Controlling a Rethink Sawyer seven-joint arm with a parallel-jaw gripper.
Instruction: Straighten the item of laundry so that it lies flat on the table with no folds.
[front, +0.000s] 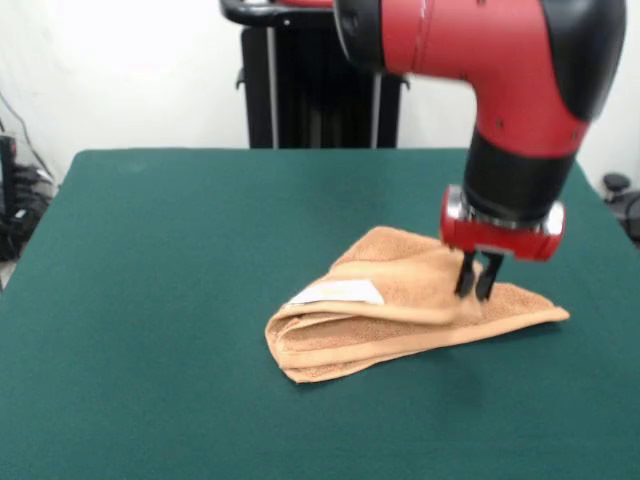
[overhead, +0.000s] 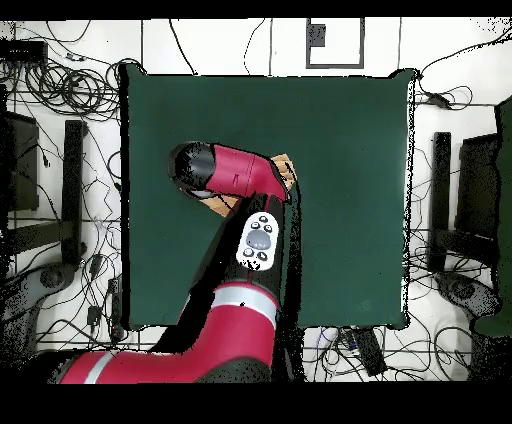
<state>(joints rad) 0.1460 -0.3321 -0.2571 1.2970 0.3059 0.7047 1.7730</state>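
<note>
On the green table, the fingers pinch the folded towel's top layer.

From overhead, the arm hides nearly all the towel; only small tan corners show. In the front view, the counter's near edge is cut off, and the jaws' tips sink into the folds.

a robotics lab: green felt table, tangled floor cables, black equipment stands around it.
</note>
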